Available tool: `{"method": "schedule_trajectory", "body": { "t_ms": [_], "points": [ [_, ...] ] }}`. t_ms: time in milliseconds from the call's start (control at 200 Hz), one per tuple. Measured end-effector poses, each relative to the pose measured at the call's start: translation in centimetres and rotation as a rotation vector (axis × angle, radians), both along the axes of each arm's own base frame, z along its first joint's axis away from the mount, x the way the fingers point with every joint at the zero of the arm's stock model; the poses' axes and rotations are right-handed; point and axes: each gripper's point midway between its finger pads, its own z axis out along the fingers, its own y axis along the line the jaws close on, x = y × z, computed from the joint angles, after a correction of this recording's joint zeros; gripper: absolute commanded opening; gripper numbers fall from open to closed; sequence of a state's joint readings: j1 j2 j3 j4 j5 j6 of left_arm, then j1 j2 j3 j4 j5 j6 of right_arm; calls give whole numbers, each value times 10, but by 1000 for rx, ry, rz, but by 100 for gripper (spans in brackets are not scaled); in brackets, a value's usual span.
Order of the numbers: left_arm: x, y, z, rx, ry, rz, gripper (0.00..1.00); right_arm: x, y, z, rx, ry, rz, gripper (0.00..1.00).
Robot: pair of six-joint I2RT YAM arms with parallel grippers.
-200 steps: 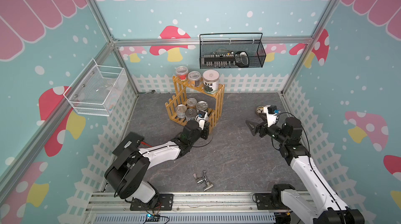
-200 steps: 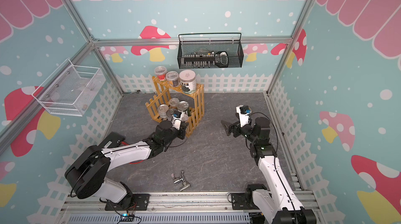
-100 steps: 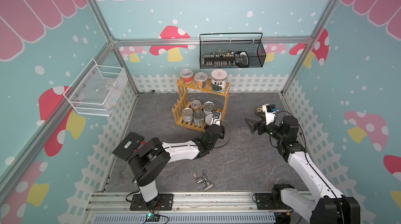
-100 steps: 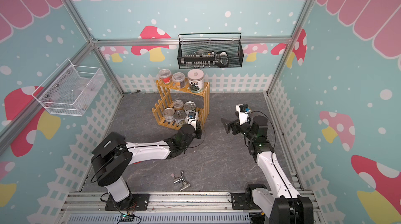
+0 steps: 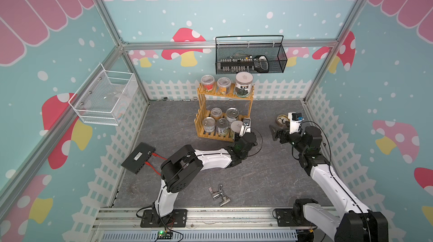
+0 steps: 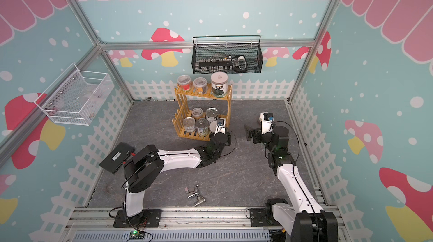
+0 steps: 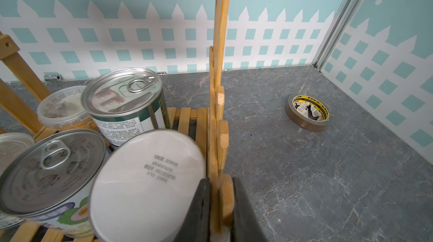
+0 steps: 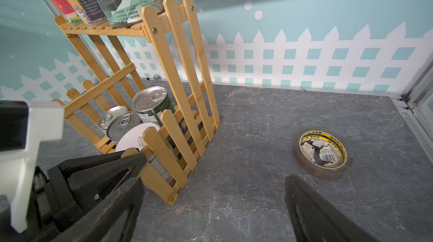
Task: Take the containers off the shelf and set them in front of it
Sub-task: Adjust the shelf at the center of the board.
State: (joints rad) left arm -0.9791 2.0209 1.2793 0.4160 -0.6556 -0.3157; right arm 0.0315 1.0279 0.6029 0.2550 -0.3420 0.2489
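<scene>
left end effector point(image 7: 220, 197) clamped on shelf point(image 8: 165, 65) rail | right end effector point(image 8: 214, 170) spread wide | grey marbled floor point(image 8: 257, 116), mushroom-print walls point(image 5: 210, 13)

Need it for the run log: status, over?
Left gripper shut on shelf rail. Right gripper open, empty. Eight containers on shelf. Faucet out front.

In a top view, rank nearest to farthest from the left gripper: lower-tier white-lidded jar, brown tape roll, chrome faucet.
1. Lower-tier white-lidded jar, beside the left gripper.
2. Brown tape roll, to its right.
3. Chrome faucet, at the front.
</scene>
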Motion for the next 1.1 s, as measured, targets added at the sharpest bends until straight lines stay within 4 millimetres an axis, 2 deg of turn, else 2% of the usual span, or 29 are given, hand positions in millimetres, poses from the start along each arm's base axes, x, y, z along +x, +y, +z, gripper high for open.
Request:
{"method": "schedule_trajectory", "body": {
  "t_ms": [145,390,525,625,806,926,1026,1101],
  "points": [
    [0,-14,2,-47,6,-18,27,1,-5,-1,-3,1,-22,99],
    [-5,-20,8,-79,8,-49,44,0,-8,-3,-2,2,-27,99],
    [-14,-19,23,-100,-3,-82,52,-2,-4,0,4,-3,1,99],
    [-24,-14,43,-125,-24,-111,59,-4,2,0,12,0,37,99],
    [-45,4,74,-160,-51,-176,65,2,12,-15,20,52,68,99],
    [-63,21,84,-152,-46,-232,67,3,35,-26,6,94,92,98],
    [-69,47,91,-147,-32,-258,71,6,55,-28,0,121,105,95],
    [-65,79,96,-146,-24,-244,73,12,66,-30,-2,148,85,92]
  ]
}}
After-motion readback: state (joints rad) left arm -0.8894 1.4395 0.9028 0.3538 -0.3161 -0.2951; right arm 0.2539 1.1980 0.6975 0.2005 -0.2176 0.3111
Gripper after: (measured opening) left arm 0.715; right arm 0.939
